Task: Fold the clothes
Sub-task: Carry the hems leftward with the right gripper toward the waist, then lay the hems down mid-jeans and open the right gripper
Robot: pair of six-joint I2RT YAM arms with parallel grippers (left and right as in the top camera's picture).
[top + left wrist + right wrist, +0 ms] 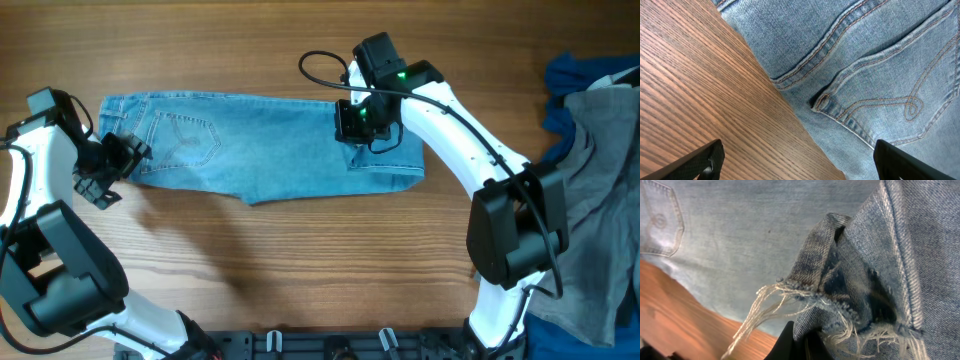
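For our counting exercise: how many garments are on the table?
3: jeans in the middle, a grey garment at the right edge, a dark blue garment partly under it. More may be hidden.

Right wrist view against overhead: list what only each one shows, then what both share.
Only the right wrist: the frayed hem up close with loose threads, pinched in the right gripper. Only the overhead: both arms, the open left gripper by the waistband end, a grey garment and a dark blue garment piled at the table's right edge. Both: the jeans, a stitched back pocket, the wooden table.
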